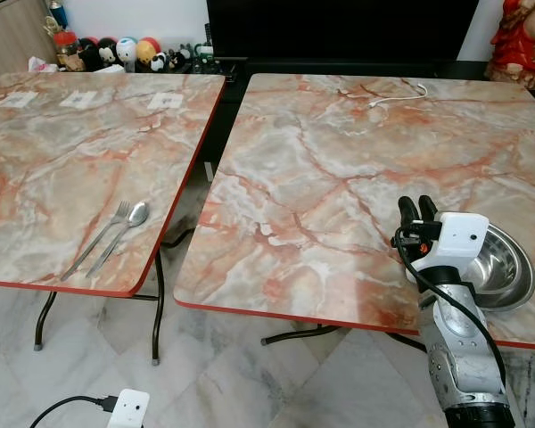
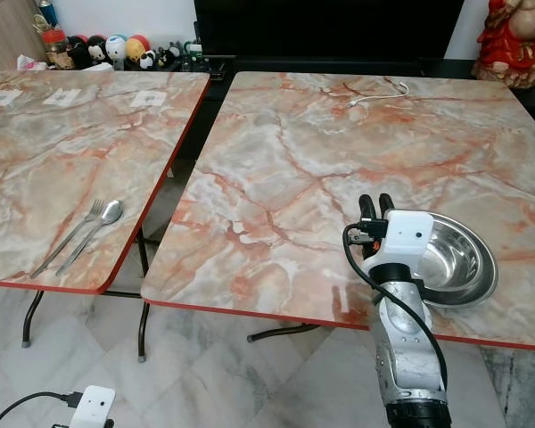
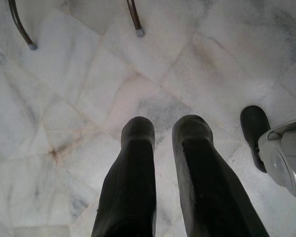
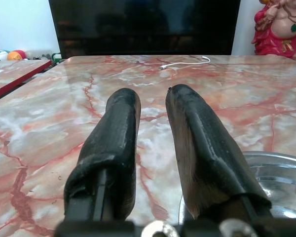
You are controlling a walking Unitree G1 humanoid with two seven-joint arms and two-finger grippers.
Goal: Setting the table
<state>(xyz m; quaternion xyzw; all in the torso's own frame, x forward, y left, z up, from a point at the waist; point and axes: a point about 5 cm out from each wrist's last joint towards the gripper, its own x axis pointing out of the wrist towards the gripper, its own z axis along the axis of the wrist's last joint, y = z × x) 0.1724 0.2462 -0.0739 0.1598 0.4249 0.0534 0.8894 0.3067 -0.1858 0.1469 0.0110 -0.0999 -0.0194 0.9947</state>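
Seemingly unlabelled steel bowl [image 2: 459, 259], right end effector [image 2: 374, 203] beside; fingers slightly parted

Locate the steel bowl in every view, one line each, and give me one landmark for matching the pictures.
Left eye view: steel bowl on the right-hand table, near its front edge, beside the right gripper.
Right eye view: same spot, partly behind the wrist.
Left wrist view: not in it; floor tiles.
Right wrist view: rim beside the fingers.
Shared landmark: white cable at the table's far side.
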